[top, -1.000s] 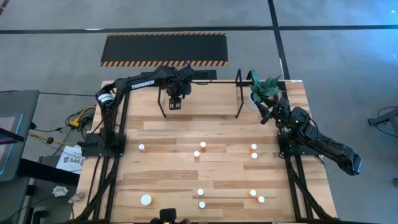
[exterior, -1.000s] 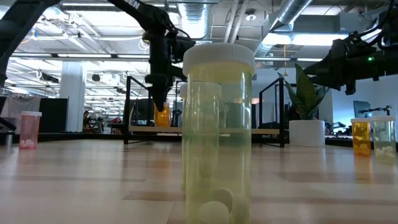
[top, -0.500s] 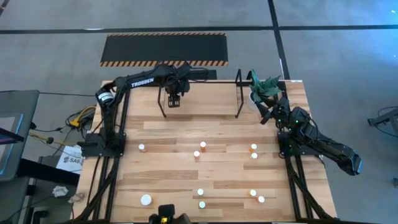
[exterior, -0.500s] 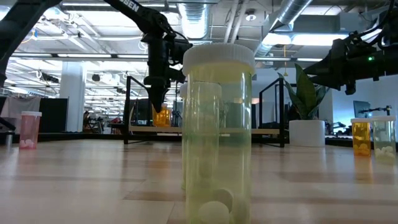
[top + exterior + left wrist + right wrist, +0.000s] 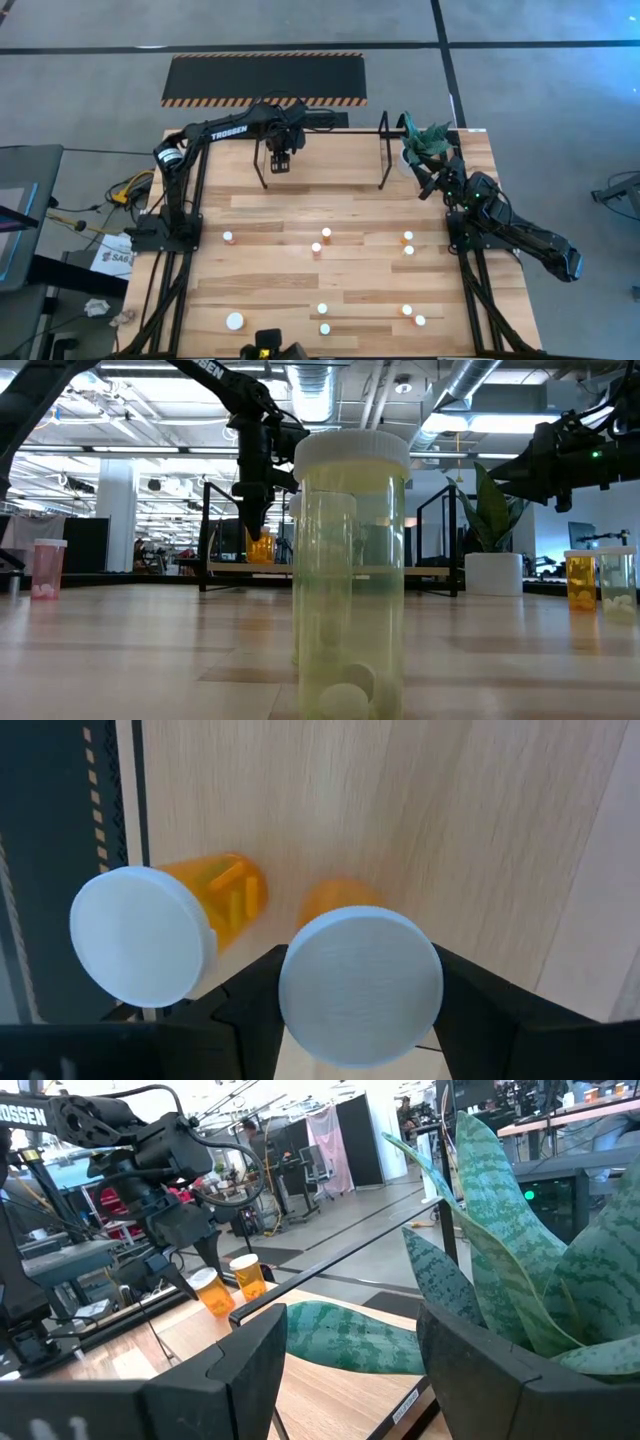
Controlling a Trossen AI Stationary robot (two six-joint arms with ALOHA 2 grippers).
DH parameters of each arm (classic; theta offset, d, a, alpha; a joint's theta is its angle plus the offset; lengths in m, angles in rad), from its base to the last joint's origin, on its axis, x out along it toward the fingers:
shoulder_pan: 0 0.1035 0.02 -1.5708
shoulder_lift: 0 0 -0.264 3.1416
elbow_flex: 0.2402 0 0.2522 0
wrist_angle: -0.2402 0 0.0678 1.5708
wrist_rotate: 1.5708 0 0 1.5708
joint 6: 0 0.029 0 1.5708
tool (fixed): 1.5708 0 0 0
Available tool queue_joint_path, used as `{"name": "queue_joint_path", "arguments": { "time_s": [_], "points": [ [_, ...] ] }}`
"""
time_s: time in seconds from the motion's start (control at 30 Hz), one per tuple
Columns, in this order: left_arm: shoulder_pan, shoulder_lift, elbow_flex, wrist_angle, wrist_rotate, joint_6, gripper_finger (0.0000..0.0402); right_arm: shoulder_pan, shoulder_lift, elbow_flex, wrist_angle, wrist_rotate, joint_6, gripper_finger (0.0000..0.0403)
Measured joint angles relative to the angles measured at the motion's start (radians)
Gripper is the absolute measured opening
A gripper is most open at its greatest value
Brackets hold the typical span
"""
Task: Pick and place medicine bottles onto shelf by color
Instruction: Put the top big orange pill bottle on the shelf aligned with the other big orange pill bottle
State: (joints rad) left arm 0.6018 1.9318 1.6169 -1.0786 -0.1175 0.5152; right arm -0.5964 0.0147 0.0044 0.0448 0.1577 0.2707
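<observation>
**A:** Why is the left gripper parked over the shelf at the far end of the bench?

**B:** It's carrying an orange bottle. The left wrist view shows its jaws closed against the white cap on both sides, with the orange body hanging below them. A second orange bottle sits right beside it, looking tilted from this angle. My guess is that corner of the shelf is where the orange ones go, so the held one is being set next to its match.

**A:** And the rest?

**B:** They stand scattered on the bench, well apart from the shelf: a small group mid-bench and more toward the near edge. In the low view a pale bottle stands close to the camera, with a pinkish one at one side.

**A:** The right gripper?

**B:** It waits by the plant at the far right corner. Its jaws stand wide apart, holding nothing.

**A:** Any writing?

**B:** "TROSSEN" in white along the left arm. No readable labels on the bottles.
</observation>
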Motion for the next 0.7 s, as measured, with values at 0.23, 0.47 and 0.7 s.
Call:
{"name": "queue_joint_path", "arguments": {
  "time_s": [0.23,0.47,0.7],
  "points": [
    [0.000,0.001,0.000,0.003,0.005,-0.001,0.0195,0.000,0.000,0.000,0.000,0.000,0.000,0.0249],
    [0.000,0.001,0.000,0.002,0.005,-0.004,0.0195,0.000,0.000,0.000,0.000,0.000,0.000,0.0249],
    [0.004,0.001,0.000,-0.003,0.005,-0.028,0.0195,0.000,0.000,0.000,0.000,0.000,0.000,0.0249]
  ]
}}
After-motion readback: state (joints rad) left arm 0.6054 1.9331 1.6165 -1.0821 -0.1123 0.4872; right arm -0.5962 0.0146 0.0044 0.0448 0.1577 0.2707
